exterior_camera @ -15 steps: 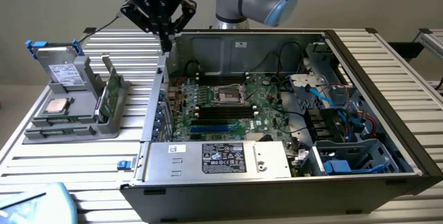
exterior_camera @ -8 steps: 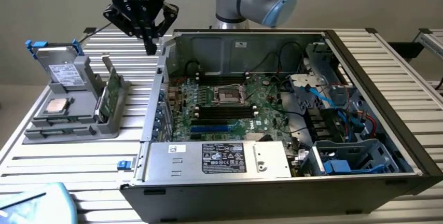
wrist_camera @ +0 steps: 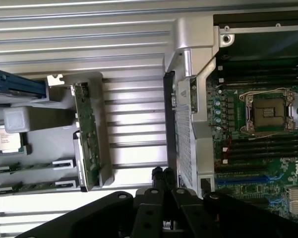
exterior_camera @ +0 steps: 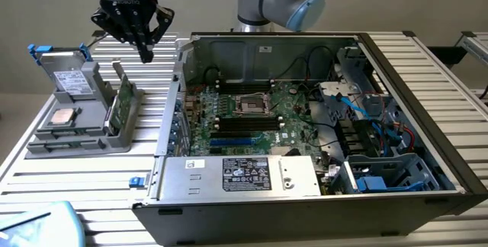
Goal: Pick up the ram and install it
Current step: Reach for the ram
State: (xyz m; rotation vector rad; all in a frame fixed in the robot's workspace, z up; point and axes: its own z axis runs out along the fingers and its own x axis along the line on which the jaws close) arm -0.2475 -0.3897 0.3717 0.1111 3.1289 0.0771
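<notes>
**A:** How many cases?

**B:** One computer case (exterior_camera: 228,52), lid off. Inside it are one motherboard (exterior_camera: 294,118), one processor socket (exterior_camera: 252,105) and one labelled power supply box (exterior_camera: 244,175).

**A:** And beside the case?

**B:** One grey tray (exterior_camera: 46,147). On it are one expansion card standing on edge, one square silver processor chip (exterior_camera: 61,118) and one boxy drive (exterior_camera: 68,78). There are also two thin green strips (wrist_camera: 29,169); they are the ram.

**A:** Grippers?

**B:** One gripper (exterior_camera: 145,57), up beside the case.

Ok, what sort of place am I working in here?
Probably a robotics lab bench for computer assembly: an open computer case showing its motherboard, a grey parts holder with the ram, on a slatted metal table.
</notes>
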